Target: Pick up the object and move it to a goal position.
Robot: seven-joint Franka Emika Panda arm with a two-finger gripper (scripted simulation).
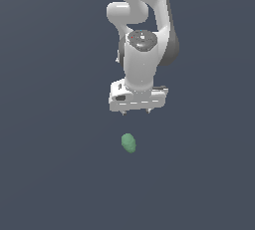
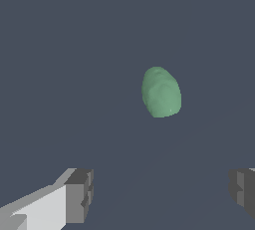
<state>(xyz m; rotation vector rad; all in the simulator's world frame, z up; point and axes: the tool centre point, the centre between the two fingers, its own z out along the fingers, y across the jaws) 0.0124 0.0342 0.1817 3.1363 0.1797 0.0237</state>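
Hand (image 1: 136, 112) points down, fingers spread, near the object (image 1: 128, 143).

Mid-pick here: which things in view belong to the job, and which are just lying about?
Part of the job:
- pale green object, lying free on the surface
- gripper, fingers spread wide, holding nothing

Just lying about:
- nothing else visible; no goal marker shows

You're looking at a bare simulated scene, not a real room. A flat, featureless dark grey-blue ground (image 1: 50, 174) fills both views.
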